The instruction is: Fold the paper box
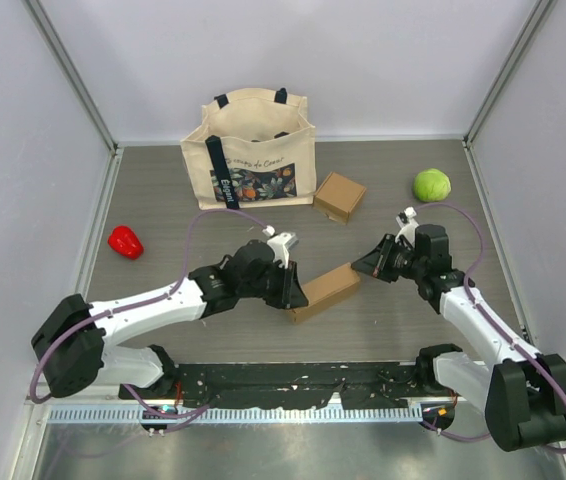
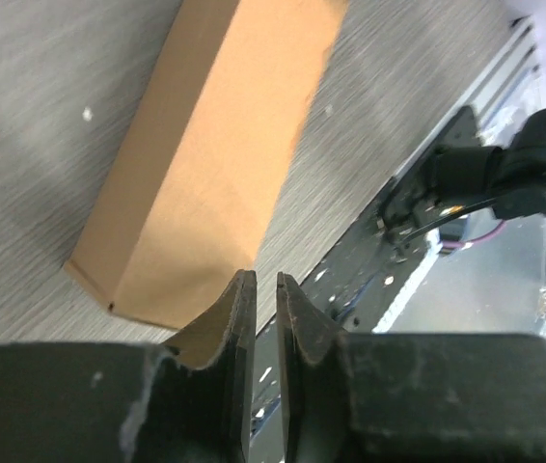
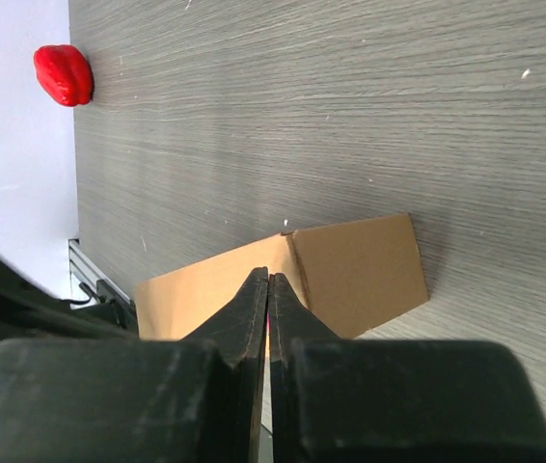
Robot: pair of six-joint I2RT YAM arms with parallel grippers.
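- The paper box (image 1: 323,292) lies between the arms, near the middle of the table (image 1: 163,200), toward its near edge; it looks shaped into a long carton.
- The left gripper (image 1: 297,297) sits at the box's near end, its jaws a slit apart with nothing between them.
- The right gripper (image 1: 359,266) is pressed together at the far end; tucking the end flaps probably remains.

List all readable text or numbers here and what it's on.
Cream canvas tote bag: dark script line above the floral print, too small to read.
Navy strap on it: white vertical lettering, too blurred to read.
Long brown paper box, small brown cardboard box: no print visible.
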